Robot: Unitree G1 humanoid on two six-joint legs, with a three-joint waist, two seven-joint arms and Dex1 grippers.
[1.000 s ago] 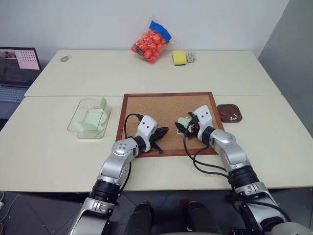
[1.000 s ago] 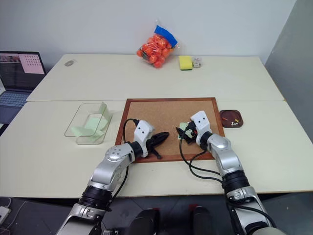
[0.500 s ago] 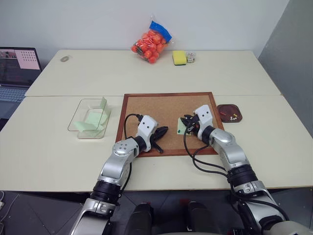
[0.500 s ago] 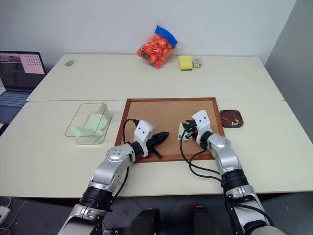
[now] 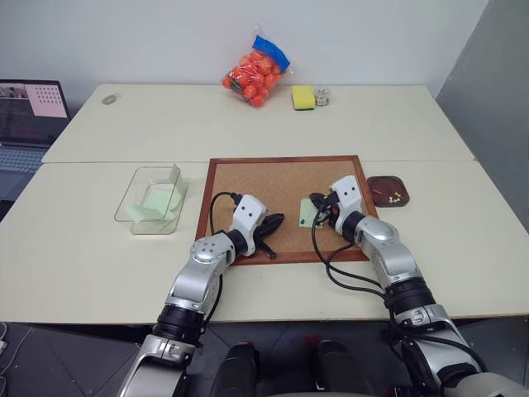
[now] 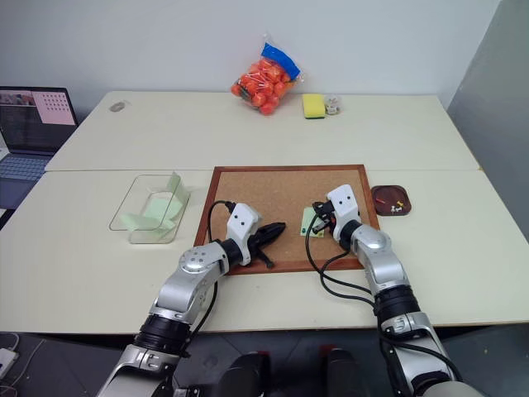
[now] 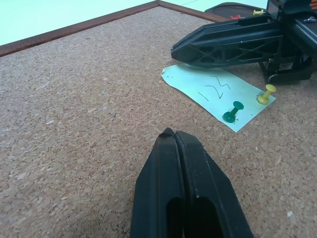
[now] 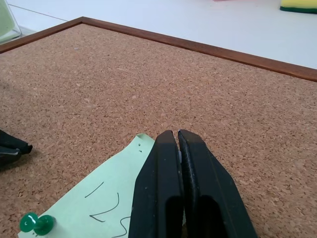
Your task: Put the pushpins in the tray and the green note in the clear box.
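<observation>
Right pincer (image 8: 178,144) now closed on a small pale pushpin.

Legible text, labels, brands, numbers: none are showing on any item.

Green note (image 7: 216,92), lying on the cork board (image 5: 248,182) toward its right edge: it is carrying only a few dark pen squiggles, reading as no letter or number.

Laptop (image 5: 29,112) at the desk's far left edge: its screen is displaying a pale panel with a grid of small dots, too small to read.

Bag of orange balls (image 5: 256,73) at the desk's far edge: its blue top is showing no readable print.
</observation>
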